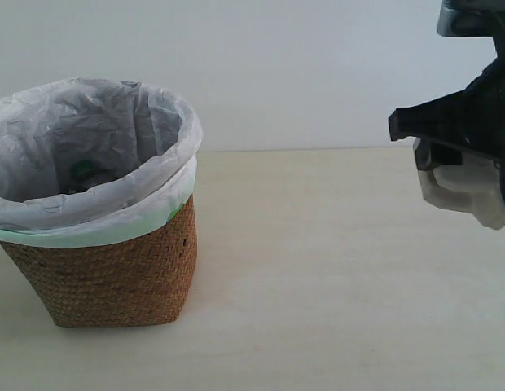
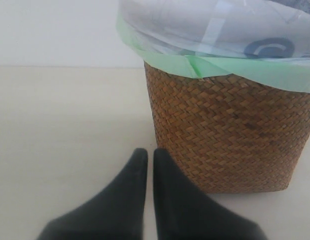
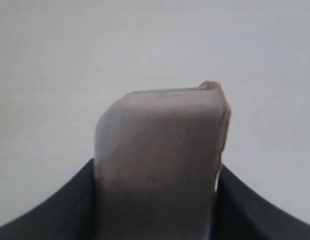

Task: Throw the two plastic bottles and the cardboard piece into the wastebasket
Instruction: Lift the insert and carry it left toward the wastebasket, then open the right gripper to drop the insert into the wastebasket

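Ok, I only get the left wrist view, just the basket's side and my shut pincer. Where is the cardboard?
Observer: The right pincer grips the cardboard in the air, far right of the basket.
Operator: Is the hold square?
Observer: The right wrist view shows it wedged between both fingers.
Operator: Anything in the basket?
Observer: Something green shows inside the bag; I cannot tell what.

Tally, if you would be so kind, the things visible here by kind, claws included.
Wastebasket: 1
Plastic bag liner: 1
Cardboard piece: 1
Claws: 2, the left claw and the right claw
Total: 5
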### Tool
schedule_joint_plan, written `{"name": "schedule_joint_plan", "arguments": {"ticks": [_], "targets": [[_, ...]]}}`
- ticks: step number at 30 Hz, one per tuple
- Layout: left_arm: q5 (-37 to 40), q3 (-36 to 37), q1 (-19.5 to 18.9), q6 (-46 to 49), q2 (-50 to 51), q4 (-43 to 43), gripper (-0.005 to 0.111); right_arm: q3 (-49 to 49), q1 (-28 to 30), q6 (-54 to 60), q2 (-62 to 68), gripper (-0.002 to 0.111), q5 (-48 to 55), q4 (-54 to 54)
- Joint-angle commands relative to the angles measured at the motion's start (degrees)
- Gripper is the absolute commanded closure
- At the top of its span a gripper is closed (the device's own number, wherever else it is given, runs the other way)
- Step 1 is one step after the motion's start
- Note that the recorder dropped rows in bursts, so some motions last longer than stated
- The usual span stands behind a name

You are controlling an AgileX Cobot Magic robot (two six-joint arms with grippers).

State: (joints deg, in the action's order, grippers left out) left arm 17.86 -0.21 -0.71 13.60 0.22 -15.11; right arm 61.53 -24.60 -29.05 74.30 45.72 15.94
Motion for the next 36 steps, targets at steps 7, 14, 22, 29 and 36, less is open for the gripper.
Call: {"name": "schedule_joint_plan", "arguments": {"ticks": [7, 14, 22, 29, 36], "targets": [[0.08, 0.21, -0.22, 0.14, -0.22, -0.06, 0.103, 0.03, 0.05, -8.15, -0.44, 0.108, 20.83, 23.43], [0.08, 0.21, -0.22, 0.14, -0.22, -0.06, 0.103, -1.68, 0.05, -12.37, 5.25, 0.108, 14.80, 23.32], [0.08, 0.21, -0.22, 0.14, -0.22, -0.06, 0.103, -1.31, 0.05, -12.76, 8.24, 0.108, 4.41, 20.35], [0.08, 0.21, -0.22, 0.14, -0.22, -0.06, 0.103, 3.18, 0.05, -12.36, 14.35, 0.108, 1.21, 16.54], [0.08, 0.21, -0.22, 0.14, -0.22, -0.06, 0.103, 24.82, -5.50, 6.01, 21.40, 0.108, -5.22, -13.41]]}}
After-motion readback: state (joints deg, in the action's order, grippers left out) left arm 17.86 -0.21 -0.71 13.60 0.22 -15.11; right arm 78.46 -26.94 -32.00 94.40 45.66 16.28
